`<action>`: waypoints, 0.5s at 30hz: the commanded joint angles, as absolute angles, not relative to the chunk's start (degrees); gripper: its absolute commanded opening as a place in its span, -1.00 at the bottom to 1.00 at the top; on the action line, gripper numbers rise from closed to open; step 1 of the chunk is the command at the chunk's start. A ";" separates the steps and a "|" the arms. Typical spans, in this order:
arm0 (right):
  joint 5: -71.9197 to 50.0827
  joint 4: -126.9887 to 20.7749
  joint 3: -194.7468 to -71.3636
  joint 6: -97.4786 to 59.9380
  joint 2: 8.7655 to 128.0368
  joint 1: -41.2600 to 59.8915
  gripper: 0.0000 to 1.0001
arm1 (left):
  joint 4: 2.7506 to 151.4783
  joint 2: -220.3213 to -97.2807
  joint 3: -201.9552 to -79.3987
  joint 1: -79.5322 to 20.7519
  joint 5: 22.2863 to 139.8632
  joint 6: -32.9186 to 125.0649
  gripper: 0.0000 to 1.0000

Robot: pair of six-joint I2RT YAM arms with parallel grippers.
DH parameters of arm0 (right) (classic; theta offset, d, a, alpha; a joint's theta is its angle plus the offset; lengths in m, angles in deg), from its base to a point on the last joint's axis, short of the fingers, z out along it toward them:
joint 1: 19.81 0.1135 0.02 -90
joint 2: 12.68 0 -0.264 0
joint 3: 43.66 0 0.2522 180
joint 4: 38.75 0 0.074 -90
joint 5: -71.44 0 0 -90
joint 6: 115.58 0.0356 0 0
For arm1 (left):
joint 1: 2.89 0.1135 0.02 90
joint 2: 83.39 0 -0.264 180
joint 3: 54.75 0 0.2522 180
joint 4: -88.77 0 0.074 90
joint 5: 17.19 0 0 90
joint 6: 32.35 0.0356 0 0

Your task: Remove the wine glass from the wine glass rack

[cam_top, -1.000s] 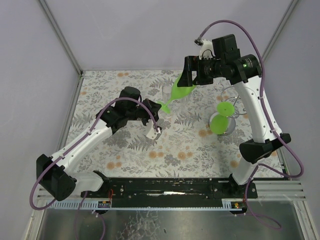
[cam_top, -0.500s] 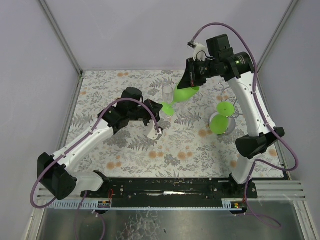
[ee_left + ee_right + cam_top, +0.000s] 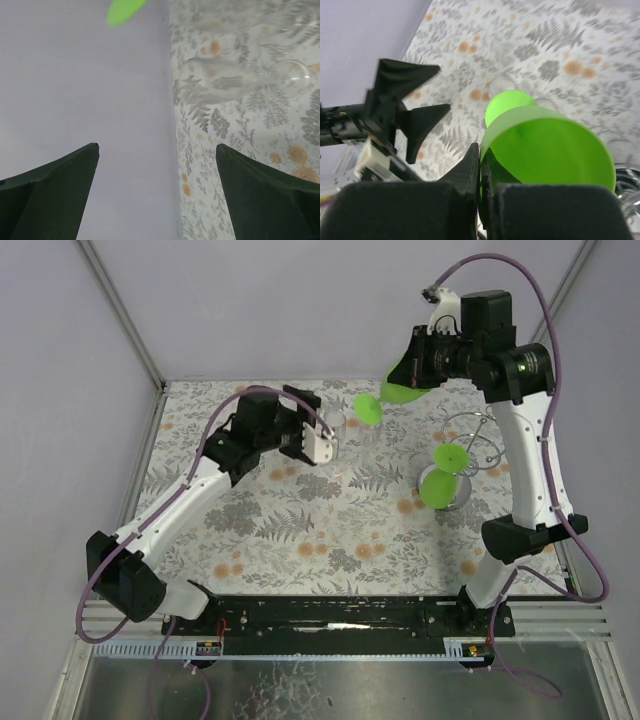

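A green wine glass (image 3: 398, 392) hangs in the air over the back of the table, its round foot (image 3: 368, 408) pointing left. My right gripper (image 3: 412, 370) is shut on the rim of its bowl (image 3: 547, 150), with the jaws (image 3: 480, 152) pinching the thin wall. The wine glass rack (image 3: 478, 436) stands at the right, apart from this glass. A second green wine glass (image 3: 443, 478) hangs on it. My left gripper (image 3: 322, 432) stands open and empty to the left of the foot. Between its spread fingers (image 3: 156, 146) show wall, tablecloth, clear glasses and the green foot.
Two clear glasses (image 3: 335, 423) (image 3: 220, 82) stand on the floral tablecloth (image 3: 330, 530) just beyond the left gripper and below the held glass's foot. The back wall (image 3: 300, 310) is close behind both grippers. The right arm's elbow (image 3: 525, 535) is near the table's right edge.
The right gripper shut on the green glass's rim and carried it up and to the back right. The left gripper opened and swung toward the back of the table.
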State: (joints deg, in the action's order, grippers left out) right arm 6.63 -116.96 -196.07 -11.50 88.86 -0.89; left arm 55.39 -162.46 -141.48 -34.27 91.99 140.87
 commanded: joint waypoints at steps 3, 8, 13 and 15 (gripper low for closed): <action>-1.89 -107.26 -196.49 -10.42 85.32 -1.32 -1.00 | 61.90 -167.64 -152.92 -28.42 80.06 107.69 1.00; -4.05 -103.68 -199.51 -9.64 87.77 -0.49 -1.00 | 53.62 -174.53 -166.15 -21.38 77.23 82.70 0.99; -6.56 -102.27 -204.74 -9.59 92.85 3.73 -1.00 | 47.19 -178.89 -172.55 -14.81 77.47 65.91 0.97; -7.93 -100.50 -204.35 -9.93 93.75 6.01 -1.00 | 46.22 -179.18 -172.61 -12.37 78.20 60.38 0.97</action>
State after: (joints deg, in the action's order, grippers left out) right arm -4.58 -106.38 -202.04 -9.90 91.87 1.77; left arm 51.74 -177.89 -170.77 -16.08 78.94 79.04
